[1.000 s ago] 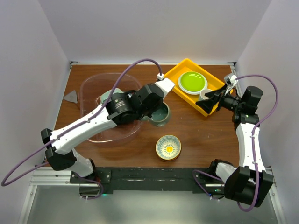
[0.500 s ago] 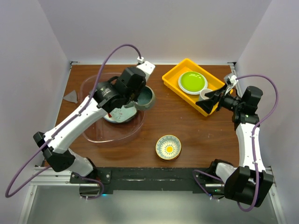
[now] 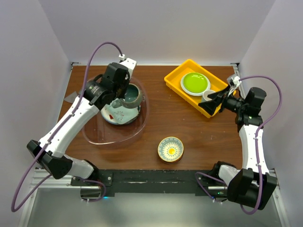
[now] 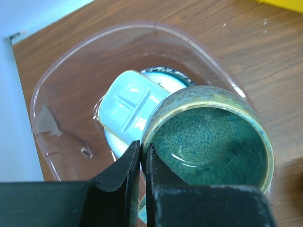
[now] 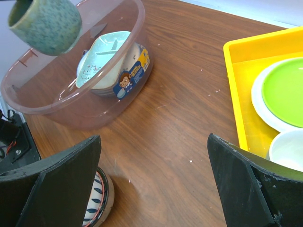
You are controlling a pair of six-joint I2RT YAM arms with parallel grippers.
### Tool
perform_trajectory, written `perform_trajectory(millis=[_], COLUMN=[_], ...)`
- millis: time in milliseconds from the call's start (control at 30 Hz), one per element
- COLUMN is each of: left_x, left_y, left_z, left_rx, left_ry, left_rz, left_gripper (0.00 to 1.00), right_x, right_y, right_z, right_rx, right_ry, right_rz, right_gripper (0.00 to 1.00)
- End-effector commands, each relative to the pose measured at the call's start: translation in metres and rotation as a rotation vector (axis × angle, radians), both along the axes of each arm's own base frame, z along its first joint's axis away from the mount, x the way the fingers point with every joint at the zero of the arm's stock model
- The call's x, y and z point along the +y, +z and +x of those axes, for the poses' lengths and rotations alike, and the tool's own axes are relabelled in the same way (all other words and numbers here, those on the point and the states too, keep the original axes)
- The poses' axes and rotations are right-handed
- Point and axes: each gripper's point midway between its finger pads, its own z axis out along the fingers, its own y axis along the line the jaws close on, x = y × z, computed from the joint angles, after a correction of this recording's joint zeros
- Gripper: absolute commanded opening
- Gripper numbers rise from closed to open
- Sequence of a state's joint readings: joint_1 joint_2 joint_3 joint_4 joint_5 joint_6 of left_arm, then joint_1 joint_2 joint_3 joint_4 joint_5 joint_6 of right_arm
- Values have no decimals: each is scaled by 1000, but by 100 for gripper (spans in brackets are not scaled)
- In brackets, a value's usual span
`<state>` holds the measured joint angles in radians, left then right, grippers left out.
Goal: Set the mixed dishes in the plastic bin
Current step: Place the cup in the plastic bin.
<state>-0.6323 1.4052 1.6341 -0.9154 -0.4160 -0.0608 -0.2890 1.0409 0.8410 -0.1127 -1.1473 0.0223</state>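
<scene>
Mug (image 3: pixel 131 96), teal and speckled, hangs upright and open side up over the far right part of the plastic bin (image 3: pixel 113 140), clear of what lies inside. The left end effector (image 4: pixel 142 158) holds it by the rim, one finger inside the mug and one outside, the jaws nearly together on the thin wall. Below it in the bin, a pale mint squarish dish (image 4: pixel 130 106) leans tilted on a short stack of round plates (image 5: pixel 130 73); one plate rim carries a cartoon figure and lettering. The bin stands on the left half of the brown counter (image 3: pixel 189 127). A small bowl (image 3: pixel 170 149) with a blue pattern and a yellow centre sits alone on the counter near the front edge, well apart from the bin. At the far right, a yellow tray (image 3: pixel 173 79) carries a lime-green plate (image 3: pixel 195 82) and a small white cup (image 3: pixel 208 95). The right end effector (image 3: pixel 213 100) hovers at the tray's near right side, jaws spread wide and holding nothing.
</scene>
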Motion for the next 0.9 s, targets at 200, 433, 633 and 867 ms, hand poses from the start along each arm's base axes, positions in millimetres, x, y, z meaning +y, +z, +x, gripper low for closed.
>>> perform_trajectory(millis=[200,433,633,867], left_x=[22,25,19,10], left_y=[10,-20,-52,-93], left_z=[15,13,4,-20], left_rx=[-90,-17,68,194], left_ry=[51,51,18,-45], left_rz=[-124,-117,-121,-146], left_gripper=[0,0,0,0], right_x=[0,0,0,0], right_y=[16,16,16,16], right_z=[1,1,1,1], right_rx=[-58,-58,-57,-55], right_ry=[20,20,20,21], right_rz=[-17,-17,-16,-15], right_gripper=[98,98,98,98])
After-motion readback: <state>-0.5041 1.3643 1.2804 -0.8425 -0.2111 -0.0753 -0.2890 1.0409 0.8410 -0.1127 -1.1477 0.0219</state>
